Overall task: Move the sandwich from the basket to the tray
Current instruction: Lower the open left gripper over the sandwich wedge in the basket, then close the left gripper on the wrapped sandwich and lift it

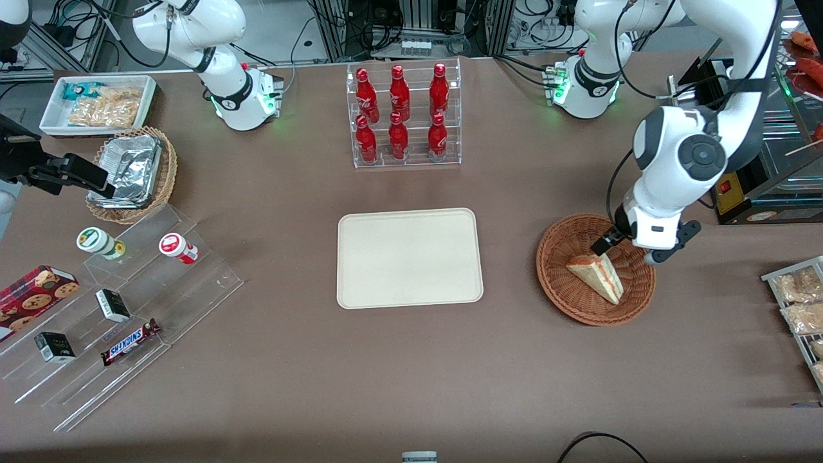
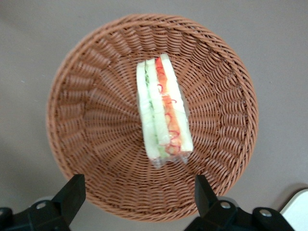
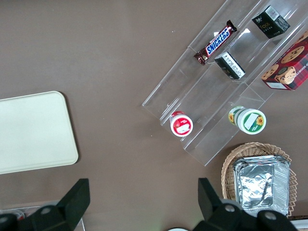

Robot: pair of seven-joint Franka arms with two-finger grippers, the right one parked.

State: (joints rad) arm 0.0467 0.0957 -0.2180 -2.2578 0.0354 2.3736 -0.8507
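Observation:
The sandwich (image 1: 596,277), a white bread wedge with a red-orange and green filling stripe, lies in the reddish-brown wicker basket (image 1: 558,278) toward the working arm's end of the table. In the left wrist view the sandwich (image 2: 162,109) lies in clear wrap in the middle of the basket (image 2: 91,120). My gripper (image 1: 625,246) hangs above the basket's rim that is farther from the front camera, apart from the sandwich. It is open and empty, its gripper fingers (image 2: 138,199) spread wide over the rim. The cream tray (image 1: 409,257) lies bare at the table's middle.
A clear rack of red bottles (image 1: 404,116) stands farther from the front camera than the tray. A tan basket of foil containers (image 1: 132,172), a white bin of snacks (image 1: 99,103) and clear stepped shelves with snacks (image 1: 122,308) lie toward the parked arm's end. A snack rack (image 1: 800,308) lies beside the basket.

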